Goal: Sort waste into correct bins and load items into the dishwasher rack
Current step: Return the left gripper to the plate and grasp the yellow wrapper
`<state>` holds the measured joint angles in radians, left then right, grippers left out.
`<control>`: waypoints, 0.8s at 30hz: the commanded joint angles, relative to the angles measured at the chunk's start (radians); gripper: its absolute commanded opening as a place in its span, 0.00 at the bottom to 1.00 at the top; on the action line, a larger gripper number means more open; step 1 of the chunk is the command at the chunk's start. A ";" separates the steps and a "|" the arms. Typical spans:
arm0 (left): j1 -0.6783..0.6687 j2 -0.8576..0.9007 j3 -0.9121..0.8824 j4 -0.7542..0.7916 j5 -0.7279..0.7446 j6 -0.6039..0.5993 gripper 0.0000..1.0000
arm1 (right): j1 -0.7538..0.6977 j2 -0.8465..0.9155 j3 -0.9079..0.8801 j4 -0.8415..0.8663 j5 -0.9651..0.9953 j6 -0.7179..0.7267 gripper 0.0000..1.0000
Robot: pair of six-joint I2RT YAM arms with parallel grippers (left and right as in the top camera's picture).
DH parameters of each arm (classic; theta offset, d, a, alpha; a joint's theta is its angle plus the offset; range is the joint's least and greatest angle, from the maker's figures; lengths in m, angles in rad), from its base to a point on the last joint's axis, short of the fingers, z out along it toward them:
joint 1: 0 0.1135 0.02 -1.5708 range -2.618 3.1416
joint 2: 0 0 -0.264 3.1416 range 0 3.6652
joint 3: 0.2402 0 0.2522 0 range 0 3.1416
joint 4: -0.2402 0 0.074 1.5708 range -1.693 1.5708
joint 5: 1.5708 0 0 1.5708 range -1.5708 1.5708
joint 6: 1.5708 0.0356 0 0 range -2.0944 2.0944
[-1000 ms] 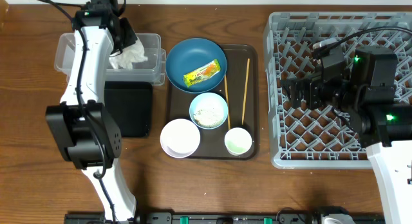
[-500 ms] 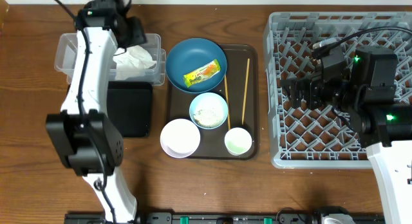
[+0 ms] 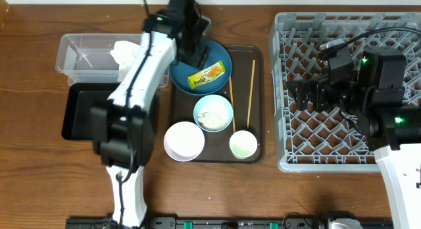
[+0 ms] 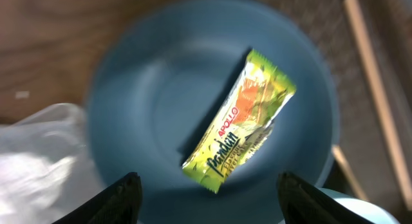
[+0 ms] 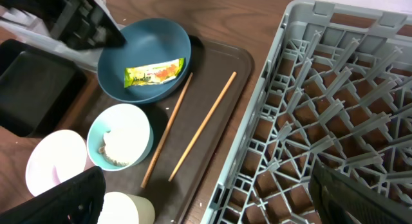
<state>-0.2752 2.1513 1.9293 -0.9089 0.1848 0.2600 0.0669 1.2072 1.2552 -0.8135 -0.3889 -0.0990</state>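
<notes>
My left gripper (image 3: 195,56) hangs open over the dark blue dish (image 3: 197,63), and its fingertips (image 4: 123,197) hold nothing between them. The yellow-green snack wrapper (image 4: 239,126) lies on that dish just ahead of the jaws. In the clear tub (image 3: 80,58) sits the crumpled white napkin (image 3: 125,52). On the brown tray are a light blue bowl (image 3: 213,113) with rice scraps, a white bowl (image 3: 184,141), a small white cup (image 3: 243,145) and two chopsticks (image 3: 250,91). My right gripper (image 3: 302,96) stays open and holds nothing over the grey dishwasher rack (image 3: 388,31).
The black tray (image 3: 82,114) lies in front of the clear tub at the left. The brown serving tray (image 3: 258,58) sits between the bins and the rack. My left arm stretches diagonally across the tub and the black tray.
My left gripper let go of the napkin into the clear tub, opened wider and swung right to the dark blue dish. The right arm has not moved.
</notes>
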 commanded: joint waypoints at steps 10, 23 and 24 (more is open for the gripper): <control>-0.018 0.162 -0.004 0.032 0.006 0.155 0.75 | 0.012 0.002 -0.006 0.002 0.000 -0.007 0.99; -0.021 0.246 -0.005 0.045 0.006 0.155 0.86 | 0.012 0.002 -0.006 0.002 0.000 -0.007 0.99; -0.022 0.249 -0.007 0.048 0.006 0.155 0.86 | 0.012 0.002 -0.006 0.002 0.000 -0.007 0.99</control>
<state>-0.2924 2.3646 1.9285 -0.8581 0.1837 0.4019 0.0669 1.2072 1.2552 -0.8135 -0.3889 -0.0990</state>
